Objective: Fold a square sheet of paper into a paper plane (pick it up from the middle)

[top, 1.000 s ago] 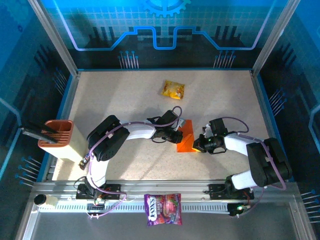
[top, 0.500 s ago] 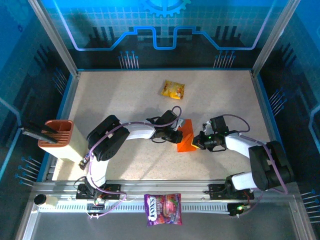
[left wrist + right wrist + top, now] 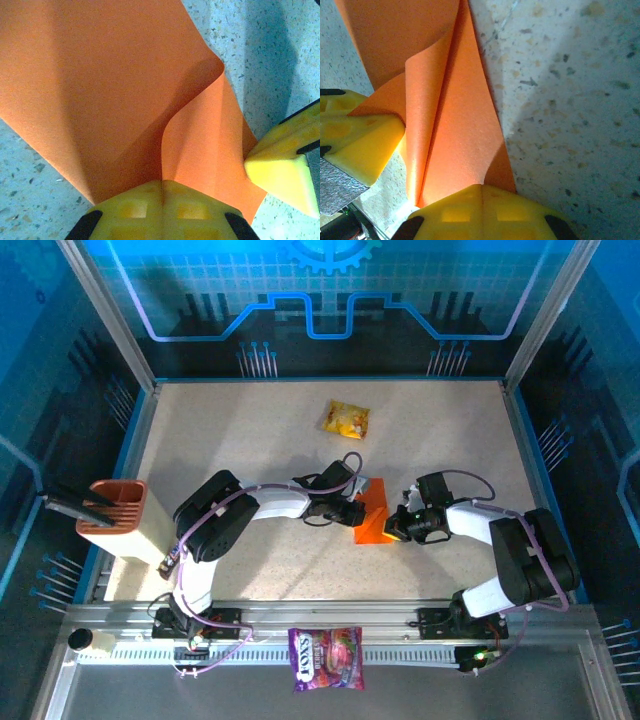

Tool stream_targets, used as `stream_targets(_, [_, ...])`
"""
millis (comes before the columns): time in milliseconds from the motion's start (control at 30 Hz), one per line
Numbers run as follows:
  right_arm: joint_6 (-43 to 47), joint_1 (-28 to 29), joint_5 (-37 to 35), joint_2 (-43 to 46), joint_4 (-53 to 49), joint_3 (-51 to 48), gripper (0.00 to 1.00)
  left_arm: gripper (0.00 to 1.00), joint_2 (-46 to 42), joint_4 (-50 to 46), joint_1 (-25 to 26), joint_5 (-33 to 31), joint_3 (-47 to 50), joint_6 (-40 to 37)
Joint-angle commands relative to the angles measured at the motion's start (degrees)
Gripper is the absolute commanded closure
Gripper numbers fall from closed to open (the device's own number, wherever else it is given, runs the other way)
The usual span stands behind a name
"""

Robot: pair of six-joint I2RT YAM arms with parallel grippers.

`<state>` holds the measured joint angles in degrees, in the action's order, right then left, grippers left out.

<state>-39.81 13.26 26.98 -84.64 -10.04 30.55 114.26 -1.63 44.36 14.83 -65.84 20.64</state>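
The square sheet of paper (image 3: 373, 512) is only partway to a plane. One flap curls over in a soft roll just ahead of the pads, and I see no pointed nose yet, though the overhead view is too small to rule out finer creases. Most of the folding looks left to do. Both arms reach low and inward over the table (image 3: 250, 440), wrists nearly facing. The left gripper (image 3: 162, 192) pinches one edge tight and the right gripper (image 3: 480, 192) clamps the opposite edge, with the paper spanning between their fingertips.
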Motion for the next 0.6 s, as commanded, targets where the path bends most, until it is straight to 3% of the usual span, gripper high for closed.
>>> stream_targets(0, [1.1, 0.6, -4.8, -1.8, -4.5, -0.6, 1.00, 0.97, -0.5, -0.9, -0.4, -0.8, 1.6, 0.5])
stream_targets(567, [0.3, 0.7, -3.0, -1.0, -2.4, -0.5, 1.00, 0.98, -0.5, -1.6, -0.5, -0.6, 1.8, -0.2])
